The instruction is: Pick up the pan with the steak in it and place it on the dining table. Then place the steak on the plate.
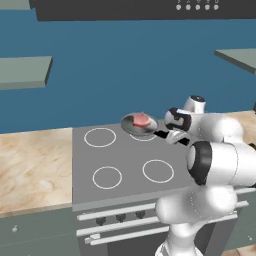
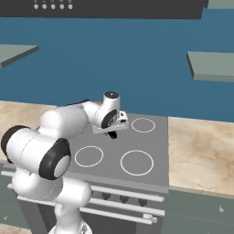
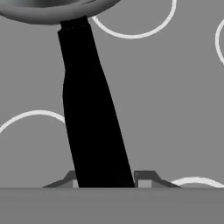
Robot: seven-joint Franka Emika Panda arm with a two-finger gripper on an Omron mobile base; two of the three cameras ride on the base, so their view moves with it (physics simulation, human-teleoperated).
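- Gripper (image 3: 105, 180) closed on the black handle (image 3: 89, 109) of the pan (image 1: 139, 124); in the hand view the handle runs up between the two dark fingertips (image 3: 144, 178), one pad on each side, no gap visible between pad and handle.
- Left base view: gripper (image 1: 169, 134) sits at the outer end of the handle, just right of the pan bowl, over the back right part of the stove top (image 1: 125, 165).
- Right base view: the hand (image 2: 111, 122) is seen from behind above the back left burner ring; the pan itself is hidden by the wrist and forearm from this side.
- Pan: small, round, shallow, grey metal. Located at the rear of the stove top, over the back right burner ring as seen from the left base camera. Cannot tell whether its base touches the stove or is slightly raised.
- Hand view: underside rim of the pan (image 3: 52, 9) shows at the top edge, handle slanting down from it toward the fingertips; white burner rings on grey stove surface around it.
- Steak (image 1: 142, 120): pinkish-red slab lying inside the pan, roughly central, well within the rim.
- Stove top: flat grey, several white burner rings; front panel below carries a row of dark knobs (image 1: 120, 217) and pale rails.
- Counter (image 1: 32, 165): beige marbled stone either side of the stove, level with it.
- Behind: blue wall (image 1: 125, 70), grey shelves (image 1: 25, 70) at left and right, dark hood (image 1: 145, 9) with small white dots along the top.
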